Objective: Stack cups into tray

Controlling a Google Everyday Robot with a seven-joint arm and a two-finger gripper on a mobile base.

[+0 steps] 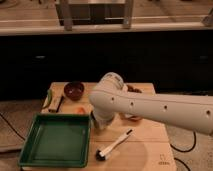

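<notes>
The green tray (56,139) lies at the front left of the wooden table (150,132), with nothing showing inside it. My white arm reaches in from the right, and its bulky wrist (107,97) hangs over the middle of the table. My gripper (100,123) points down just past the tray's right rim and is mostly hidden under the wrist. A reddish-brown cup-like object (133,118) peeks out from behind the arm, and another (133,89) sits further back. A dark red bowl (74,90) stands at the back left.
A white-handled brush with a black head (113,146) lies at the table's front middle. A green object (47,98) and a black one (58,103) lie at the left edge, behind the tray. A small orange item (80,110) sits by the tray's far rim. A dark counter stands behind.
</notes>
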